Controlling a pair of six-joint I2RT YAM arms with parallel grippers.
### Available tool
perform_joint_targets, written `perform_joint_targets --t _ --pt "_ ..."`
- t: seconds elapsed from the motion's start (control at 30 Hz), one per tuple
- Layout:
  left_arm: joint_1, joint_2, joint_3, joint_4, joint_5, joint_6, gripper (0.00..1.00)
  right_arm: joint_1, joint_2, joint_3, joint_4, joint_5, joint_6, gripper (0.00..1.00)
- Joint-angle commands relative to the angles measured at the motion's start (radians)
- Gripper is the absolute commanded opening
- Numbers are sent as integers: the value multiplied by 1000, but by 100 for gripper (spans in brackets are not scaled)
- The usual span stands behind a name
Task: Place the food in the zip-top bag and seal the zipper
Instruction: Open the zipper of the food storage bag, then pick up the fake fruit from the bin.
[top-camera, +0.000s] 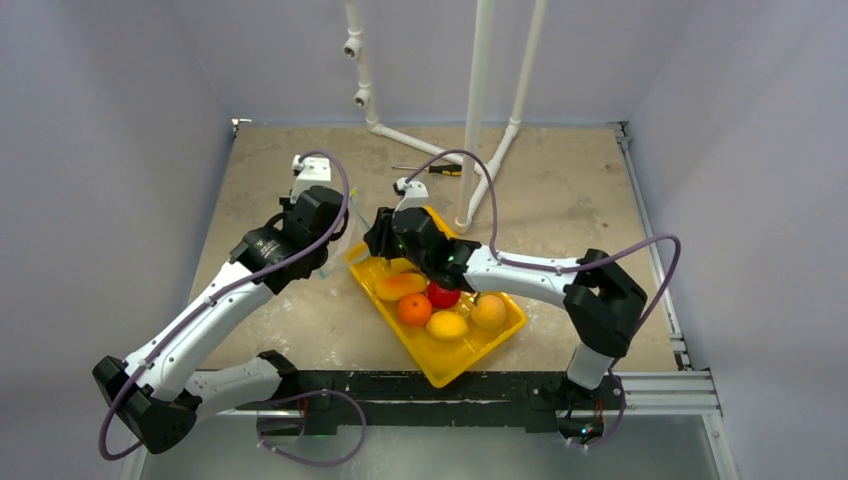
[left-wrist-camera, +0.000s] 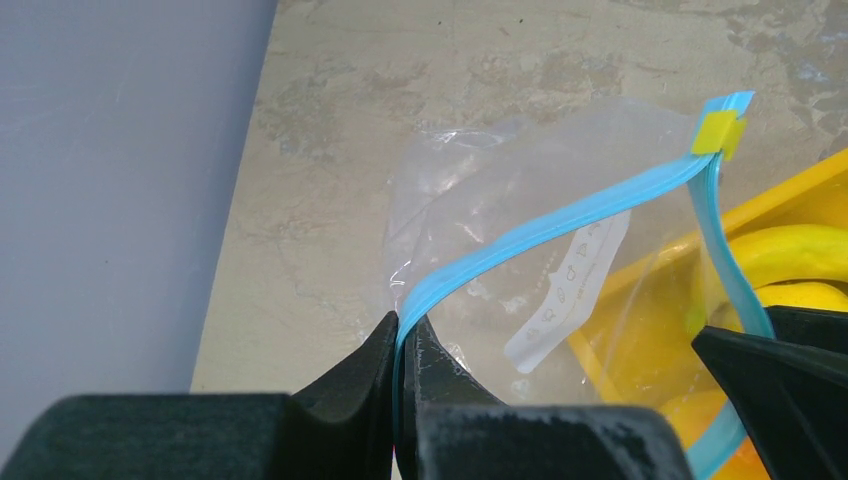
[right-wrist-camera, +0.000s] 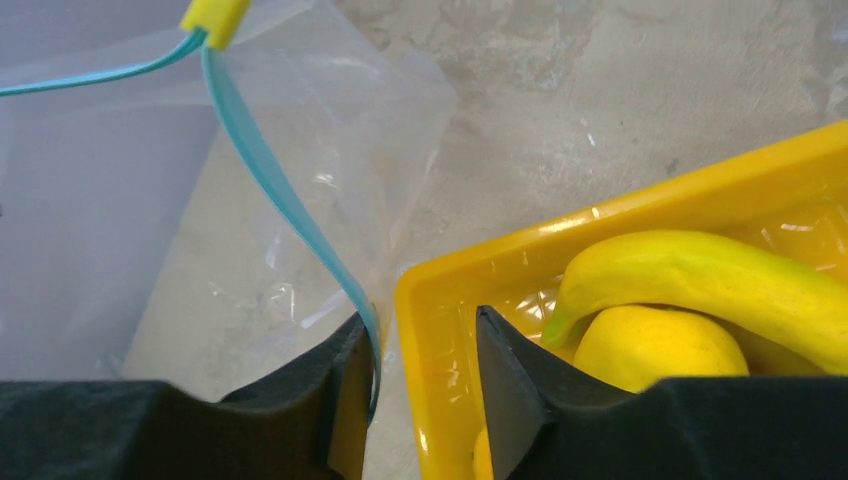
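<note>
You have the clear zip-top bag (left-wrist-camera: 480, 180) beside the yellow tray's (right-wrist-camera: 600, 215) far-left corner, its teal zipper (left-wrist-camera: 560, 215) strips parted. Your banana (right-wrist-camera: 700, 275), lemon (right-wrist-camera: 650, 350), mango (top-camera: 400, 285), red apple (top-camera: 443, 295), orange (top-camera: 414, 309) and peach-coloured fruit (top-camera: 488, 311) lie in that tray.

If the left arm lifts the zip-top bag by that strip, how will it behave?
Probably floppy: the zipper bows away from the shut left gripper, and the zip-top bag film is crumpled. Likely light, and slick, judging by its glossy wrinkles.

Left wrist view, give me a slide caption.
Left hand shut on the blue zipper of the zip-top bag, yellow tray alongside.
</note>
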Motion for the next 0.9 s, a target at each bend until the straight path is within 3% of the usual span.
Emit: perform_joint_targets --t 0.0,0.13,0.63,0.87 --pt "2 -2 -8 54 -29 8 0 9 -98 12 -27 15 -16 48" --pt "1 -3 -29 75 -31 11 0 9 -169 -36 -57 23 -14 56" --pt "1 -31 -82 161 -25 29 0 10 -396 -202 -251 4 2 66" --pt "-1 -47 -10 109 -46 50 0 12 -459 -276 -289 -59 -3 74"
